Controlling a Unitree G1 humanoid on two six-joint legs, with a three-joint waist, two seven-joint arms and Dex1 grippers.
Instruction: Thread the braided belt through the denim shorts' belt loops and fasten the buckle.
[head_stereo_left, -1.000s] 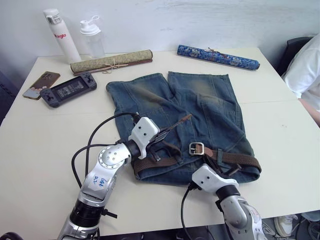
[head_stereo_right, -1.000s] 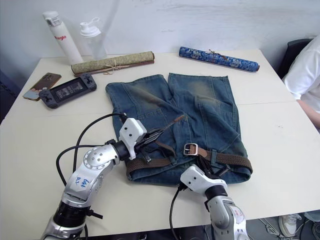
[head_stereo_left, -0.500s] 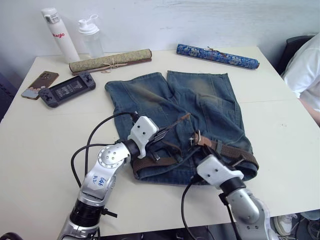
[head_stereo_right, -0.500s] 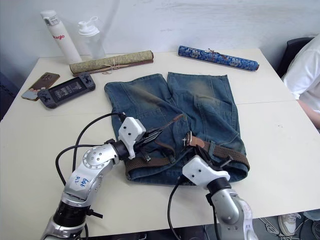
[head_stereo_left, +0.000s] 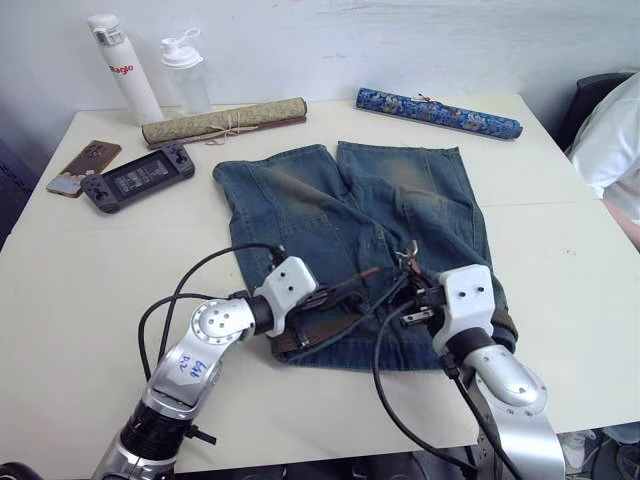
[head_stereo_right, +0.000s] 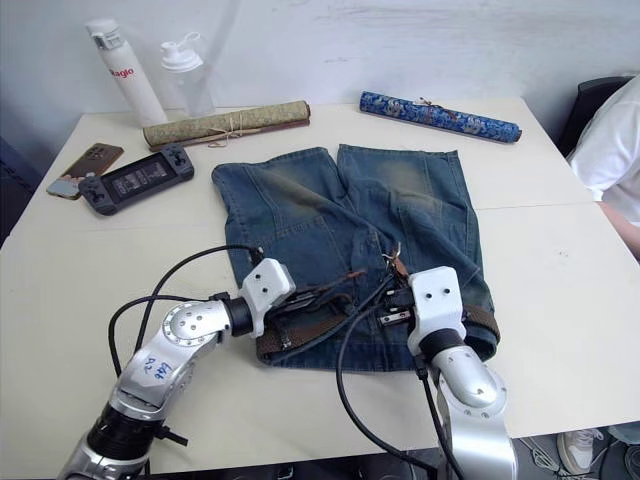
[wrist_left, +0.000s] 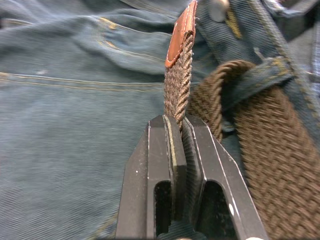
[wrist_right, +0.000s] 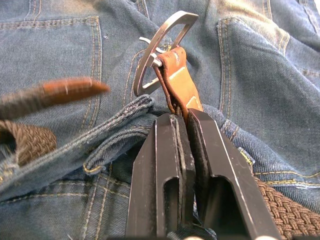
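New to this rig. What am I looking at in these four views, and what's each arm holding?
It is a humanoid robot with two arms, each ending in a two-fingered tool. The two wide pictures come from cameras in its head, looking down over a table. The two close-ups come from wrist cameras looking along each tool's fingers.

Denim shorts lie on the table with a braided belt along the waistband. The left tool is shut on the belt just below its leather tip. The right tool is shut on the leather end by the buckle; the tip is not through it yet.

Farther back: two bottles, two rolled mats, a phone, a handheld console.
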